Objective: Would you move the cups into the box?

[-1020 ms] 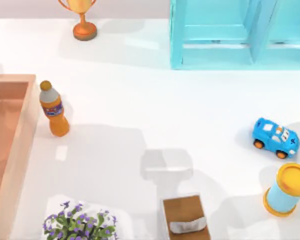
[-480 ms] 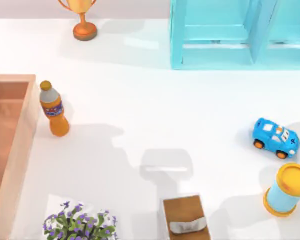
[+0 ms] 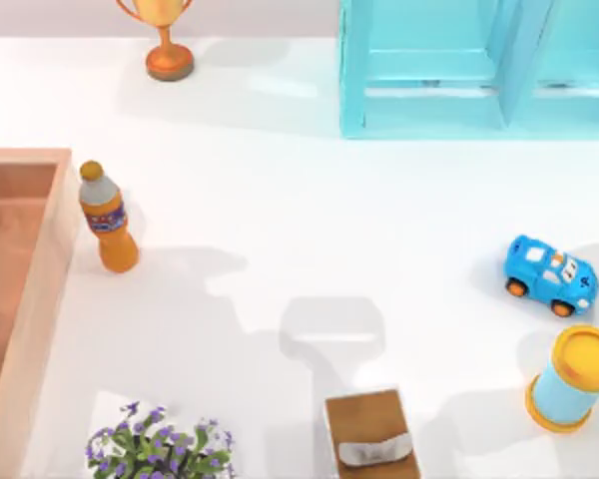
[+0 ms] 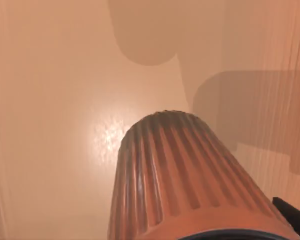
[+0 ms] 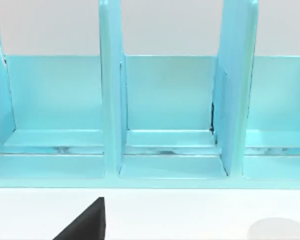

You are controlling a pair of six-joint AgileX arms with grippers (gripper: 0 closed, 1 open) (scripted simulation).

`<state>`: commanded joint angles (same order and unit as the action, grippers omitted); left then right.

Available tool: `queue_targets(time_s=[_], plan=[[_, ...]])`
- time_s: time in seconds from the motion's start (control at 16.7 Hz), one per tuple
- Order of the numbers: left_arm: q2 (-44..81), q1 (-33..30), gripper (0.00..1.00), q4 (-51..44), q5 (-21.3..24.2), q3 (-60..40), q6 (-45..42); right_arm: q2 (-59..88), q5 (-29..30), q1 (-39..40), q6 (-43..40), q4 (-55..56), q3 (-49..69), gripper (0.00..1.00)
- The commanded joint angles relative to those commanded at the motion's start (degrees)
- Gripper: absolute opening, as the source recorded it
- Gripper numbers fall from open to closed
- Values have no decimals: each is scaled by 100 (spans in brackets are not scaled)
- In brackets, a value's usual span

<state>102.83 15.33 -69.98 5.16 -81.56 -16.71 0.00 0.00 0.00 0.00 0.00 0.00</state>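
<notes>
Shadows on the counter have shrunk. Ribbed brown cup [image 4: 190,185] hangs over the box [image 3: 35,289] floor (counter's left edge); finger state: cannot tell. Next, lowering and release.

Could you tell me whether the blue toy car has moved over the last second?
No. The blue toy car sits in the same spot relative to the yellow-capped cylinder in the top view.

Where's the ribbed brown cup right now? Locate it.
In the left wrist view, the ribbed cup sits close under the camera, over the box floor; the box lies at the table's left edge.
</notes>
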Motion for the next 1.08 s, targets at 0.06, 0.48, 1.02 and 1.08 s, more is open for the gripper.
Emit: queue_targets(time_s=[0.06, 0.48, 1.02, 1.08], plan=[[0, 0, 23, 0, 0, 0, 0, 0, 0, 0, 0, 0, 0, 100], [0, 0, 75, 0, 0, 0, 0, 0, 0, 0, 0, 0, 0, 100], [0, 0, 100, 0, 0, 0, 0, 0, 0, 0, 0, 0, 0, 100], [0, 0, 100, 0, 0, 0, 0, 0, 0, 0, 0, 0, 0, 100]])
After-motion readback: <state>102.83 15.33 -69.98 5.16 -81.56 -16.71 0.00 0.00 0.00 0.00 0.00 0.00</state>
